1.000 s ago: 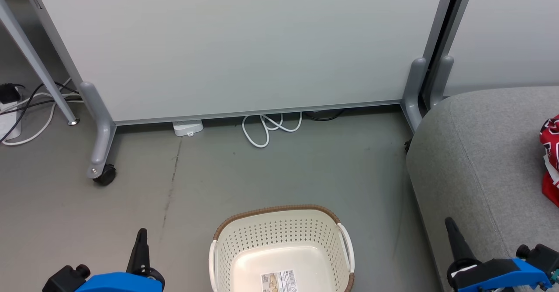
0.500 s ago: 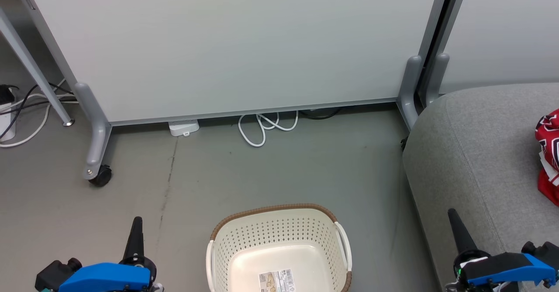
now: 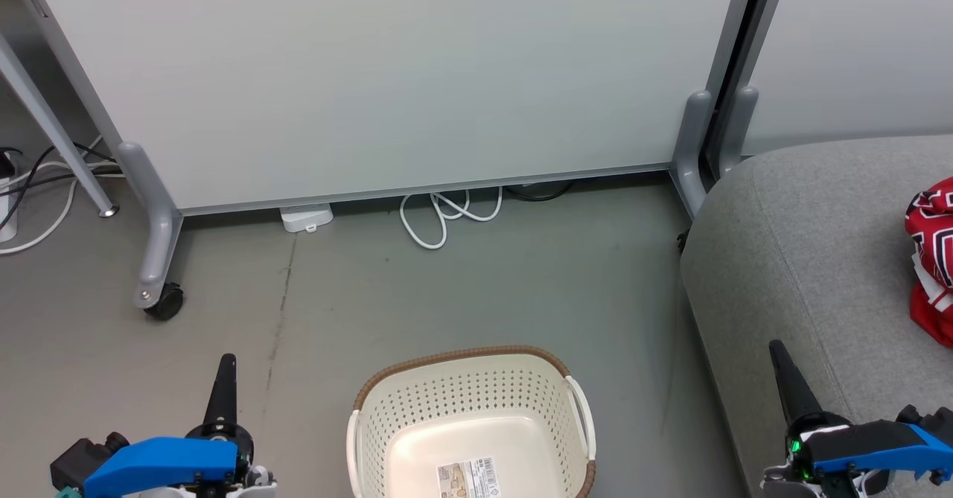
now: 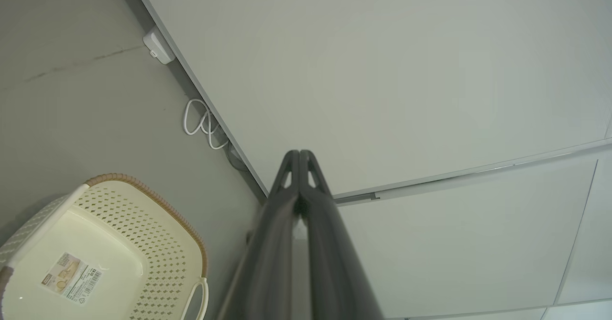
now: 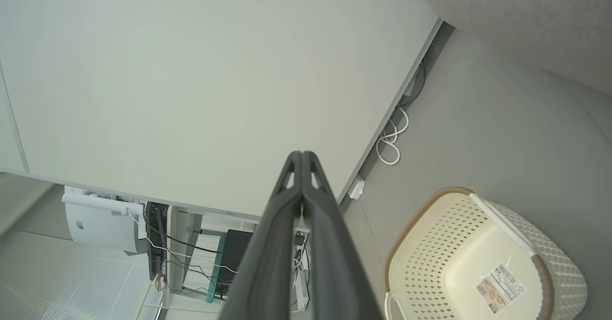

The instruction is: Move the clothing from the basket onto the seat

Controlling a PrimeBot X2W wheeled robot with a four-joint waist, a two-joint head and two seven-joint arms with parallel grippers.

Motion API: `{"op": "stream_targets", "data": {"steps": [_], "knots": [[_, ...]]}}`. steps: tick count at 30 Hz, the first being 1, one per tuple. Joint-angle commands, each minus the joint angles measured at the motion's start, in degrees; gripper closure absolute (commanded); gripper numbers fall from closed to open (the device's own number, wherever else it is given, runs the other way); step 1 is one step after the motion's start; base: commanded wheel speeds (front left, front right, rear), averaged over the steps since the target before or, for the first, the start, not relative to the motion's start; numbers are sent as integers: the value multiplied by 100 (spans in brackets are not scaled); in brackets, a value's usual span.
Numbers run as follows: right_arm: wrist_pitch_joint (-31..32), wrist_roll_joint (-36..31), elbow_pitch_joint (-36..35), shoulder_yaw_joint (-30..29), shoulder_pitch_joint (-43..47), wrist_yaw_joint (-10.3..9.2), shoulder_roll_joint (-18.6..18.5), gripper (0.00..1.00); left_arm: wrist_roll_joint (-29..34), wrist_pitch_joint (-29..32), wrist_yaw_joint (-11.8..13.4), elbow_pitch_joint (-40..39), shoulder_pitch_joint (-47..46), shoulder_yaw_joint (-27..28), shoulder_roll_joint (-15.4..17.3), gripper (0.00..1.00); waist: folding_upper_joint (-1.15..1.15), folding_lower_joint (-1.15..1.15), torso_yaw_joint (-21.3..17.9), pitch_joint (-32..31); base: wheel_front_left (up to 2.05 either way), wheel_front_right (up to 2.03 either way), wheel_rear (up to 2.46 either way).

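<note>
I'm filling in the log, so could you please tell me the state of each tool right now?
Left tool: closed, holding nothing.
Right tool: closed, holding nothing.

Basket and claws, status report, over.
Left claw shut, right claw shut, both empty. Basket empty bar its label. Red clothing on grey seat. White cable beyond basket, not in the way.

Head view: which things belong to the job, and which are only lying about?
Job: clothing on the seat; basket, empty.
Lying about: white cable, white box, partition, its caster.
</note>
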Motion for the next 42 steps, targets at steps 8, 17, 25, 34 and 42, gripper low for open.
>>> {"op": "stream_targets", "data": {"steps": [8,17,25,34,42], "knots": [[86,489,-121,-35,-159,2,-49,100,-455,121,-14,-155,-194,104,2,100,0,-1,-41,14,0,0,0],[145,902,-173,-56,-200,2,-52,100,-841,235,-16,-240,-241,168,-4,100,0,-1,-85,29,0,0,0],[197,1244,-218,-75,-223,2,-54,100,-1166,320,-17,-310,-284,228,-10,100,0,-1,-124,42,0,0,0],[253,1604,-260,-97,-262,2,-56,100,-1503,423,-18,-381,-328,282,-16,100,0,-1,-168,56,0,0,0],[299,1906,-298,-110,-289,2,-59,100,-1779,500,-19,-443,-354,323,-22,100,0,-1,-207,69,0,0,0]]}}
